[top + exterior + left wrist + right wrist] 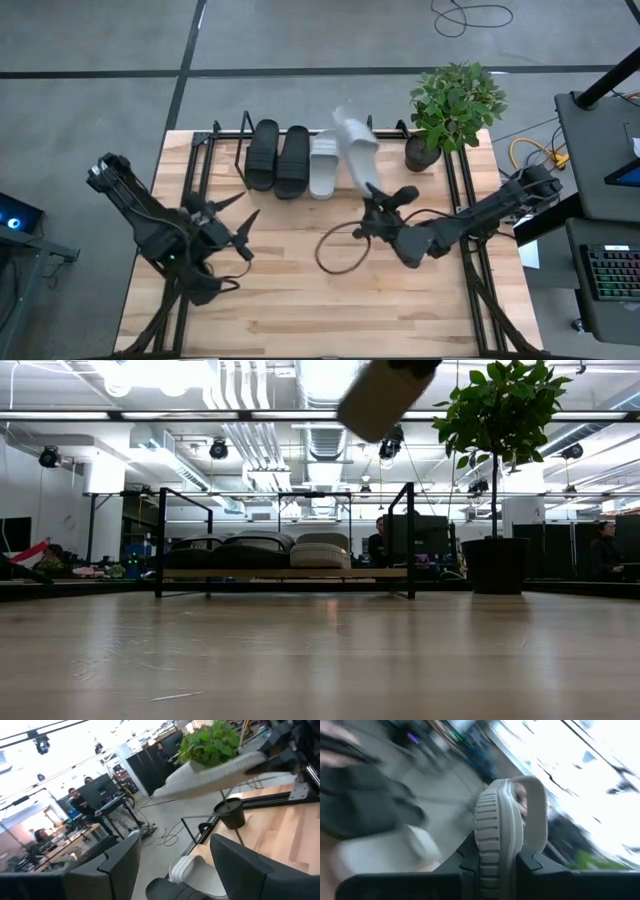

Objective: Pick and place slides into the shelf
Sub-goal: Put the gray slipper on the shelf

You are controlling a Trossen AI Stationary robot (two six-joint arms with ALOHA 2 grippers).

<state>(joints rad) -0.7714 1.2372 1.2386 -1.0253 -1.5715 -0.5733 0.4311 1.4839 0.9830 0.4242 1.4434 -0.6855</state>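
Lt grey slide (215,772) aloft nr plant (212,742), pincer (175,865) fingers apart

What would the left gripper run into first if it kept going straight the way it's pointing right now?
Probably the slides on the shelf. The open left gripper points toward the rack's row, and its wrist view shows the parked light grey slide and a black slide straight ahead. Depth is unclear, so which one comes first is uncertain.

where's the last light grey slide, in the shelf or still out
Out: the light grey slide is held in the air by the right gripper, above the shelf.
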